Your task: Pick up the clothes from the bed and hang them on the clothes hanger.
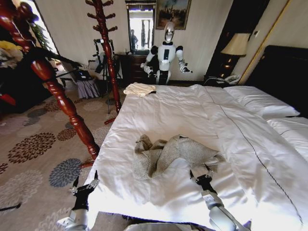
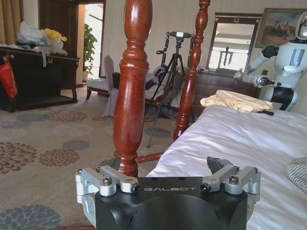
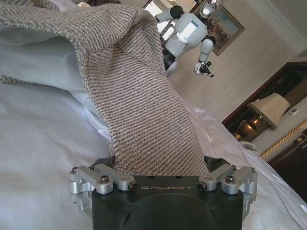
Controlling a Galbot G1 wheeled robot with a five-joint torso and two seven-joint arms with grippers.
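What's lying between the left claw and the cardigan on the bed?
Bare white duvet, in the head view: left claw hangs off the bed edge, cardigan farther in.

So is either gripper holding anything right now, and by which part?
The right gripper grips the cardigan at its near edge on the bed. The left gripper holds nothing.

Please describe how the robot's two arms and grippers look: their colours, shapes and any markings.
Both arms are light grey with black joint sections near the wrist. The left gripper and right gripper look alike: a black blocky body with the word GALBOT in pale letters, and on each side a silver metal linkage fastened by round bolts. The fingers are dark. No loose cables show.
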